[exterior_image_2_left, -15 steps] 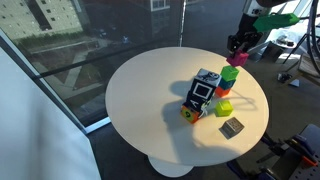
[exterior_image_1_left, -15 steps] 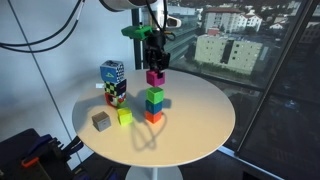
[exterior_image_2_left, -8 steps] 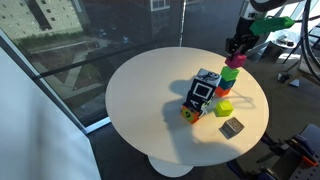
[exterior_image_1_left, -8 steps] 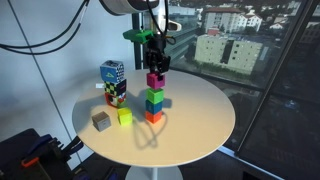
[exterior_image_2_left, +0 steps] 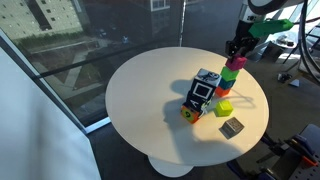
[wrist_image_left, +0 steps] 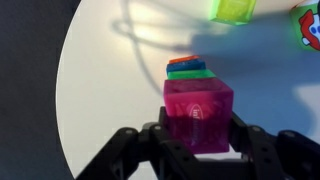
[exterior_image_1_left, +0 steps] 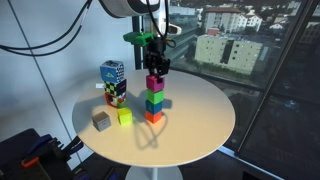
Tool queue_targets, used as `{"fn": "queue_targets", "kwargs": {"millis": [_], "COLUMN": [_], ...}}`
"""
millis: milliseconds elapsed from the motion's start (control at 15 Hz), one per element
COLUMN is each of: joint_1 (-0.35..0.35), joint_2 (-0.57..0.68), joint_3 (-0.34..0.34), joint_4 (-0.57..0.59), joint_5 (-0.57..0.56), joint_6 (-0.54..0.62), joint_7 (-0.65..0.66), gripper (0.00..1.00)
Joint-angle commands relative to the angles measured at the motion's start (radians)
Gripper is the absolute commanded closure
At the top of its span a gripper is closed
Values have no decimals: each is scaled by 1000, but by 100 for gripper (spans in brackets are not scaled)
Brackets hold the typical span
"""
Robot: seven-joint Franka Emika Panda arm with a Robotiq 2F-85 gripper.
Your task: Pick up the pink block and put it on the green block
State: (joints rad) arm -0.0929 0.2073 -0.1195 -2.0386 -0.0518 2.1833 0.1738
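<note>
The pink block [exterior_image_1_left: 155, 82] is held between the fingers of my gripper [exterior_image_1_left: 155, 68], directly over a stack of three cubes. The green block [exterior_image_1_left: 154, 96] is the top of that stack, with a blue-teal cube and a red-orange cube [exterior_image_1_left: 153, 117] under it. The pink block sits at or just above the green block's top; I cannot tell whether they touch. In the wrist view the pink block [wrist_image_left: 198, 115] fills the space between the jaws [wrist_image_left: 198, 138], and a sliver of the green block [wrist_image_left: 188, 67] shows past it. Both also show in an exterior view: pink block [exterior_image_2_left: 233, 63], green block [exterior_image_2_left: 230, 74].
On the round white table [exterior_image_1_left: 205, 125] stand a pile of patterned boxes [exterior_image_1_left: 113, 82], a lime cube [exterior_image_1_left: 124, 116] and a grey cube [exterior_image_1_left: 101, 120], all to one side of the stack. The table edge lies near the stack [exterior_image_2_left: 250, 85].
My gripper has lowered the pink block straight down towards the green block, closing the gap above the stack. Nothing else moved.
</note>
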Motion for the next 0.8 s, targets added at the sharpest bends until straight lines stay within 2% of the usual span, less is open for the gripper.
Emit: {"fn": "queue_targets", "kwargs": {"millis": [0, 733], "joint_1": [6, 4], "joint_2": [9, 18], "joint_3": [-6, -7], "joint_4": [32, 27], "joint_5": [-25, -25], "joint_6": [-47, -32], "joint_7": [25, 23], "gripper": [70, 70]}}
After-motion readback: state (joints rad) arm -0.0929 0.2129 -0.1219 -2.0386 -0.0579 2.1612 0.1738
